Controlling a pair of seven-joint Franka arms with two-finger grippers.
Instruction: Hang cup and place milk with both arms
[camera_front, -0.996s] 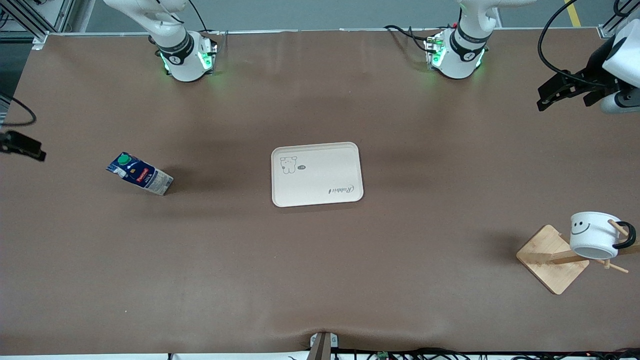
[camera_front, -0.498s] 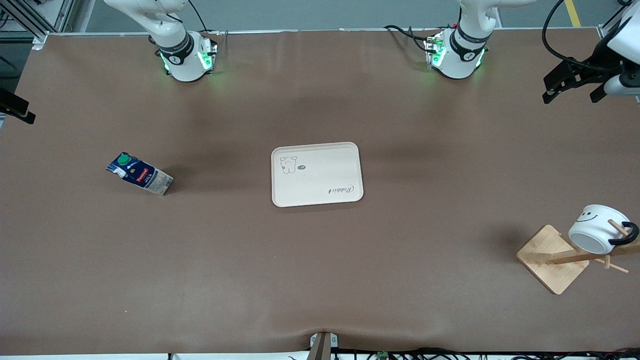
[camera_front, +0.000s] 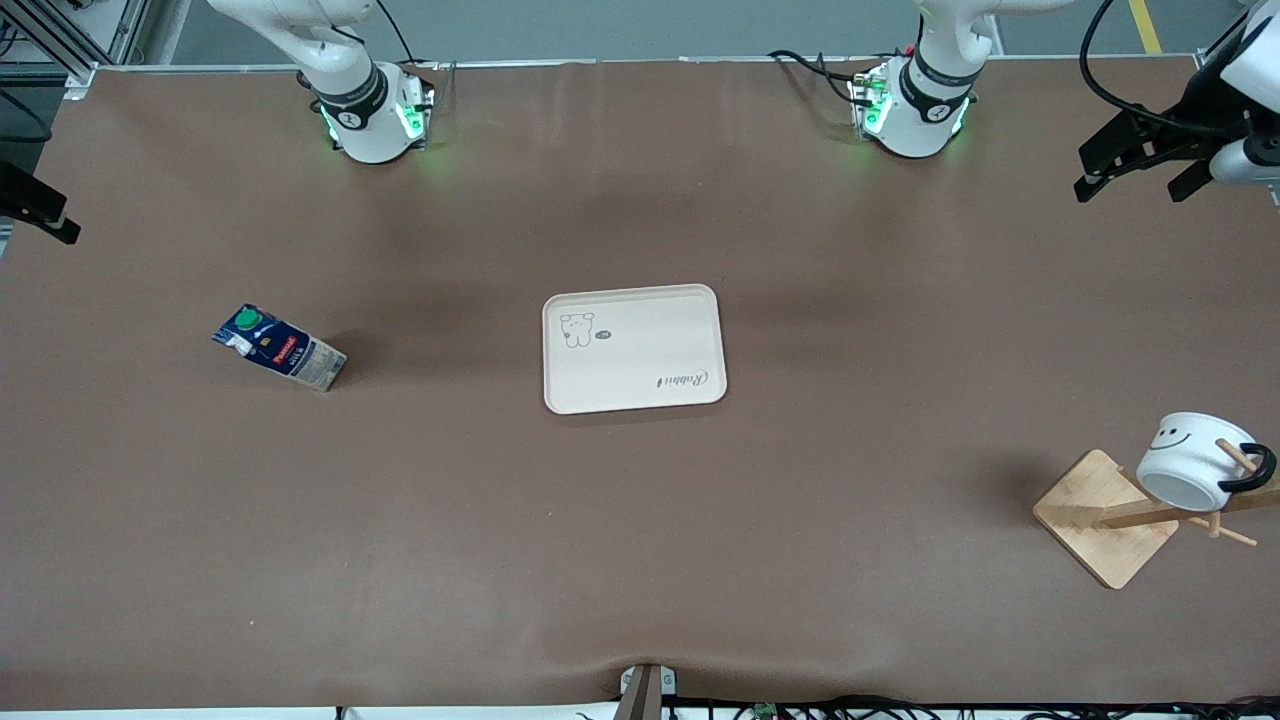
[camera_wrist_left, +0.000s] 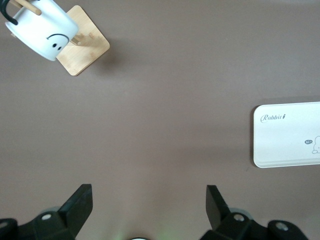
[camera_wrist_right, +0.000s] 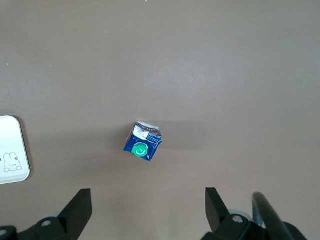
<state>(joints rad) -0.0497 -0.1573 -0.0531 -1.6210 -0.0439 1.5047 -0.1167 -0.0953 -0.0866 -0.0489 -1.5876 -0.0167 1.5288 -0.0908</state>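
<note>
The white ceramic smiley-face cup (camera_front: 1193, 460) hangs on the wooden peg rack (camera_front: 1105, 517) at four o'clock. The dark-blue milk carton (camera_front: 279, 347) stands at nine o'clock, not yet on the cream tray (camera_front: 634, 392) at centre. The left gripper (camera_front: 1128, 165) and the right gripper (camera_wrist_right: 145, 207) hover wide open and empty.

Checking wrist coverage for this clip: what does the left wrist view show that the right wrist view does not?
Only the left wrist view shows the white ceramic smiley mug hanging by its black handle on the wooden peg rack, with the open left gripper above bare table. Only the right wrist view shows the small dark-blue milk carton with green cap, standing upright below the open right gripper. Both show the brown tabletop and part of the cream rectangular tray, which holds nothing.
</note>
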